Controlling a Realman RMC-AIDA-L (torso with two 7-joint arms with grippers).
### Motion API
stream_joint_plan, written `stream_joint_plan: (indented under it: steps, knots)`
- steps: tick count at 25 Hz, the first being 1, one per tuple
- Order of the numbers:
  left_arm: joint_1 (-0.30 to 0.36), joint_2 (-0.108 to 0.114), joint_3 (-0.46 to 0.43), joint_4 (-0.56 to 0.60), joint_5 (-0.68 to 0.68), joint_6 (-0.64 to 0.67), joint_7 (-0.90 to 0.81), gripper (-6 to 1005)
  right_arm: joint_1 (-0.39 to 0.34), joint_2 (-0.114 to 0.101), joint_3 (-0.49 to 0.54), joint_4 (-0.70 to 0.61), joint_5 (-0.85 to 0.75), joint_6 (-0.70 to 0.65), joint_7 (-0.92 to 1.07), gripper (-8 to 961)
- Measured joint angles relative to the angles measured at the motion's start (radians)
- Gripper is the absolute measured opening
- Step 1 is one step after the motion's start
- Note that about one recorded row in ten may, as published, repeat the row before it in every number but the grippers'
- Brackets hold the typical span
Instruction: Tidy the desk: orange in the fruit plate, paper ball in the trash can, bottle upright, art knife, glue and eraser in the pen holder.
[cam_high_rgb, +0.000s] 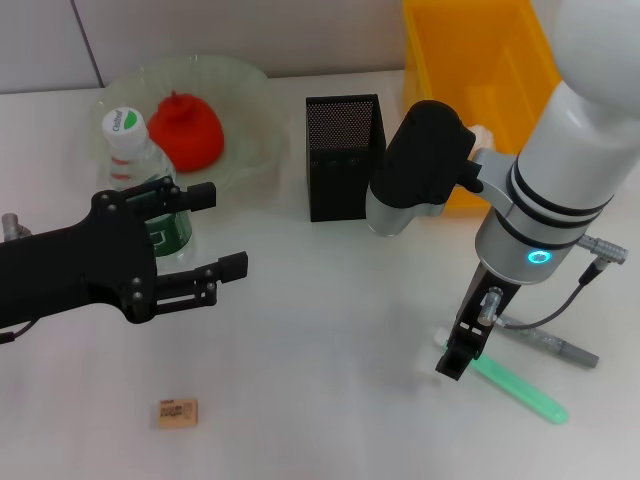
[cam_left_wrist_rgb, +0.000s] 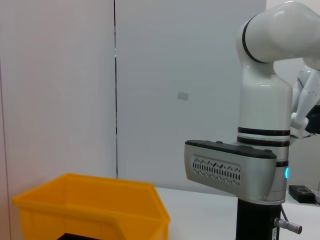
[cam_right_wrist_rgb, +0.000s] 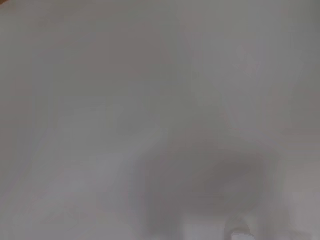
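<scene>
The bottle (cam_high_rgb: 135, 150), clear with a white cap and green label, stands upright at the left, beside the fruit plate (cam_high_rgb: 250, 120). My black left gripper (cam_high_rgb: 215, 232) is open, and its upper finger crosses in front of the bottle. The orange (cam_high_rgb: 188, 130) lies in the plate. The black mesh pen holder (cam_high_rgb: 345, 155) stands mid-table. The eraser (cam_high_rgb: 176, 412) lies near the front edge. A green stick (cam_high_rgb: 520, 390) and a grey pen-shaped item (cam_high_rgb: 555, 346) lie at the right; which one is the art knife and which the glue I cannot tell. My right gripper (cam_high_rgb: 458, 358) points down at the green stick's end. The paper ball is partly visible in the yellow bin, behind my right arm.
The yellow trash bin (cam_high_rgb: 480, 60) stands at the back right behind my right arm and also fills the lower left of the left wrist view (cam_left_wrist_rgb: 90, 200). A cable runs from the right wrist over the grey item. The right wrist view shows only blurred table surface.
</scene>
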Motion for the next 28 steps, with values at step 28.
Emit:
stream_joint_plan:
  steps: [28]
  knots:
    - [0.000, 0.000, 0.000, -0.005, 0.000, 0.000, 0.003, 785, -0.002, 0.000, -0.012, 0.015, 0.002, 0.012, 0.019, 516]
